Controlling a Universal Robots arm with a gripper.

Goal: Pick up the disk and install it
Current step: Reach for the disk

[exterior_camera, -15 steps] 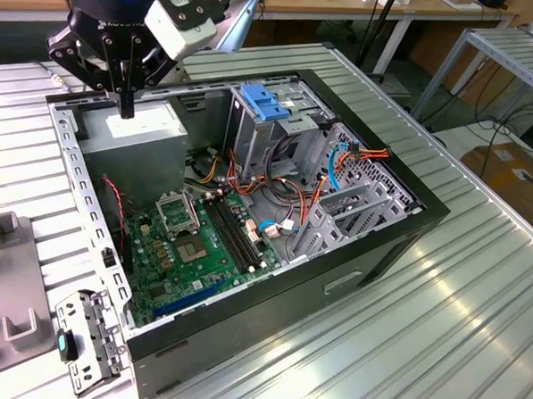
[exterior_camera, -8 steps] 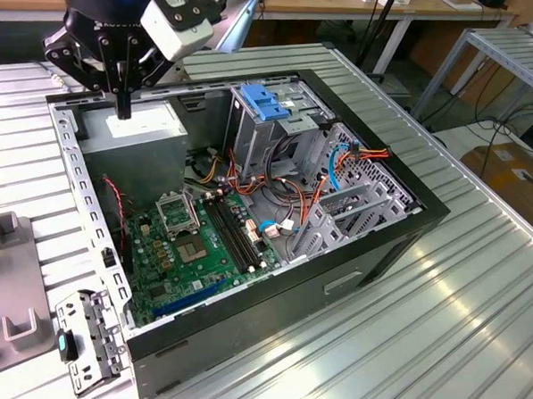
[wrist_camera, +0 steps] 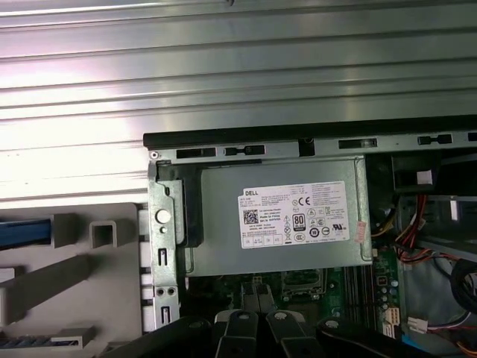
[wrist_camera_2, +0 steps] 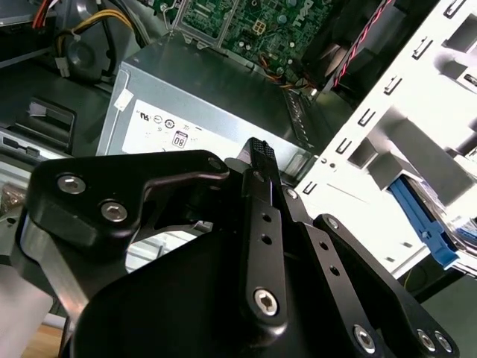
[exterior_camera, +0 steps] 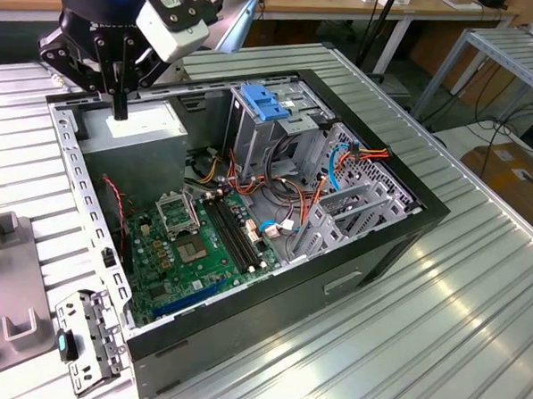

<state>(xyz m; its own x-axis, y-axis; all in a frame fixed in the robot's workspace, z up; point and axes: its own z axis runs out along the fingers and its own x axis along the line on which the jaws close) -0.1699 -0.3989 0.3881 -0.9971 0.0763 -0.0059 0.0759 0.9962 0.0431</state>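
My gripper (exterior_camera: 119,111) hangs shut and empty over the back corner of the open computer case (exterior_camera: 371,259), just above the grey power-supply box (exterior_camera: 132,125). In both wrist views its black fingers (wrist_camera_2: 257,160) press together, tips pointing at the box's white label (wrist_camera: 294,215). Of the disk I see only a blue plastic edge (wrist_camera_2: 421,216) with silver metal beside it. It sits in the grey holder (wrist_camera: 89,253) outside the case wall, where a blue strip (wrist_camera: 26,233) shows, off to one side of the gripper. Most of the disk is cut off.
Inside the case lie the green motherboard (exterior_camera: 202,241), bundles of cables (exterior_camera: 276,195) and a tall metal drive cage (exterior_camera: 279,133) with a blue latch (exterior_camera: 263,103). A perforated metal rear wall (exterior_camera: 79,190) separates the case from the grey holder (exterior_camera: 8,275). Ribbed aluminium table (exterior_camera: 438,343) surrounds everything.
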